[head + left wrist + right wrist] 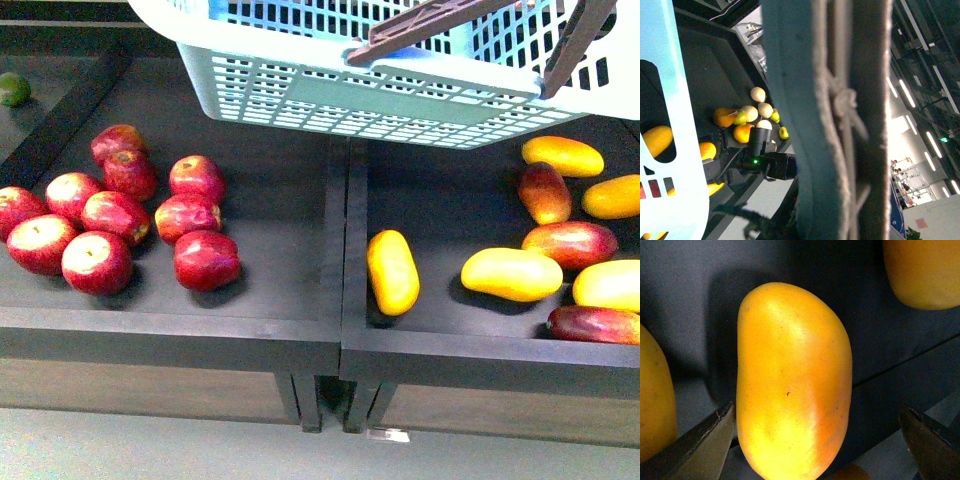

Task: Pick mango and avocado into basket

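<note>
The right pincer (810,440) stands wide open and holds nothing. Its two dark, wedge-shaped fingertips (695,450) flank the smooth, oblong yellow-orange mango (792,380), one tip just beside the skin and the other apart. The mango lies on the matt dark surface (690,290), with two more yellow fruits (925,270) near it. In the front view, the light blue-green slotted plastic basket (400,95) with its brownish swing handle hangs tilted above the trays. The left pincer is closed on the basket's handle.

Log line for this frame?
phase: pre-grasp | right gripper: open, astride mango | mango: lying in bin | basket: raised above fruit bins
</note>
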Robot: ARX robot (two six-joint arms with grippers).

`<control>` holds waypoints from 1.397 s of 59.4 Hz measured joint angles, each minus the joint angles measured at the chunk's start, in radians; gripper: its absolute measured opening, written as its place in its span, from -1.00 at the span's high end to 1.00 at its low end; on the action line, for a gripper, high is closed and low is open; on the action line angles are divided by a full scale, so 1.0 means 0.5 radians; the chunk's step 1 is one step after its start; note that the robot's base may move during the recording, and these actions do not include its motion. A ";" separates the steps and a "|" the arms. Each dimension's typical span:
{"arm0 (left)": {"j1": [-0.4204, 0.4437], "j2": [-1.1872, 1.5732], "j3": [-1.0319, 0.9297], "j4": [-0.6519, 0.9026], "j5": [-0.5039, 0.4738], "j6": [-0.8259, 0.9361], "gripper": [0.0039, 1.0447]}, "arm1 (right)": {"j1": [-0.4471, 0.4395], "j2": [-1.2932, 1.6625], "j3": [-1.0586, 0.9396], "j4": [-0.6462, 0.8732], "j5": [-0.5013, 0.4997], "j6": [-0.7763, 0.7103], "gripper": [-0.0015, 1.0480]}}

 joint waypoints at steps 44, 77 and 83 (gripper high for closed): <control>0.000 0.000 0.000 0.000 0.000 0.001 0.90 | 0.049 0.111 0.158 -0.204 0.122 0.098 -0.12; 0.000 0.000 0.000 0.000 0.001 0.002 0.90 | -0.001 -0.639 -0.640 0.326 -0.467 0.733 -0.11; 0.000 0.000 0.000 0.000 0.000 0.002 0.90 | -0.039 -0.922 -0.813 0.552 -0.575 1.038 -0.11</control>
